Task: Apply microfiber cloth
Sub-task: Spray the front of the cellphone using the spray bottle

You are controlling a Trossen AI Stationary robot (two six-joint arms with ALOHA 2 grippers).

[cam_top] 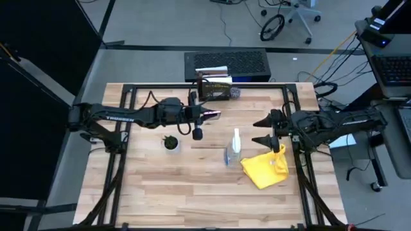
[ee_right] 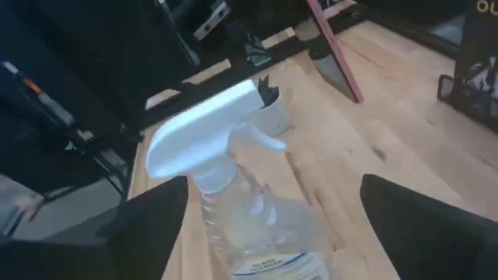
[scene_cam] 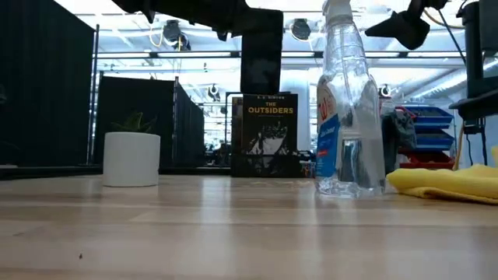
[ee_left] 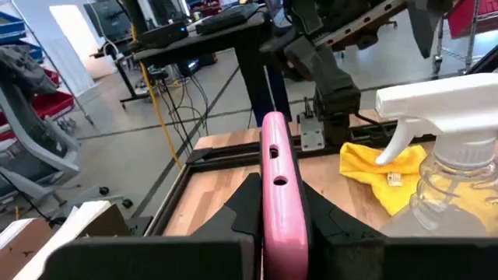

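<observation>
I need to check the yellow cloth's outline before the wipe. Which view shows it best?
The high view: the whole microfiber cloth lies crumpled on the table beside the spray bottle. The low view shows only its edge, the left wrist view a part, the right wrist view none.

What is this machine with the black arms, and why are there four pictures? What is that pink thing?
It is a robot with two dark arms at a wooden table. Each arm ends in a two-finger claw called a gripper. One picture looks straight down from above, one looks level across the table, and two come from small cameras on the arms' wrists.

The left gripper is shut on the pink thing, a phone in a pink case, held up in the air. The right gripper is open and holds nothing; it hovers near the spray bottle.

On the table stand a spray bottle, a little plant in a white pot and a book.
</observation>
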